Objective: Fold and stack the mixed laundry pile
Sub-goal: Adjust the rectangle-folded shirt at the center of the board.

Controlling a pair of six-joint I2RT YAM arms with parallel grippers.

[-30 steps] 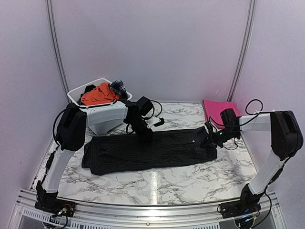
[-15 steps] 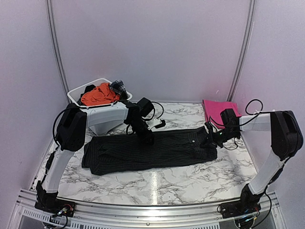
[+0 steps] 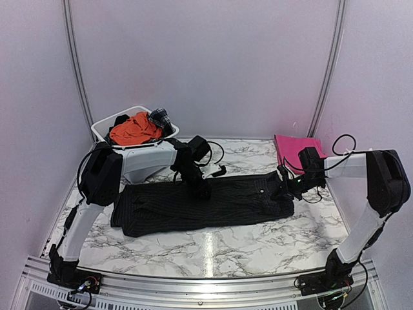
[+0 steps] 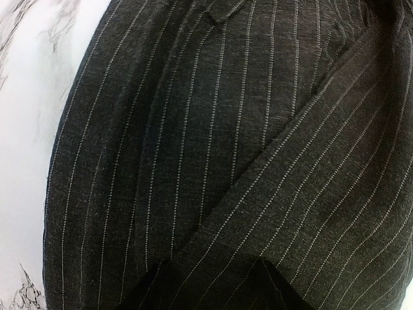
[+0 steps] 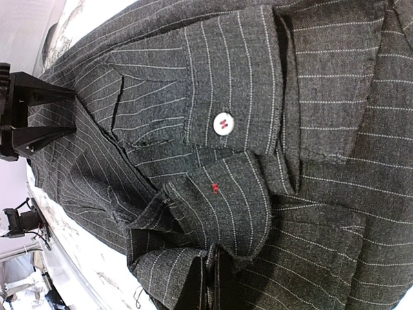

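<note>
The black pinstriped shirt (image 3: 193, 210) lies flat across the middle of the marble table. My left gripper (image 3: 199, 188) rests on it, in from its far edge, jaws apart, with pinstriped cloth (image 4: 193, 129) lying under and between the fingertips. The right wrist view shows that left gripper (image 5: 71, 113) with its two prongs spread. My right gripper (image 3: 284, 187) is at the shirt's right end, shut on a bunched fold of cloth (image 5: 193, 271) near a white button (image 5: 222, 123). A folded magenta-pink cloth (image 3: 295, 147) lies at the back right. An orange garment (image 3: 132, 128) and a dark plaid piece (image 3: 161, 119) sit in the tub.
A white plastic tub (image 3: 103, 123) stands at the back left corner, behind the left arm. Booth walls close in on both sides and the back. Bare marble table (image 3: 213, 248) runs in front of the shirt to the near rail.
The left gripper's jaws have spread apart and it has moved slightly down onto the shirt. The right gripper and the shirt have stayed put.
</note>
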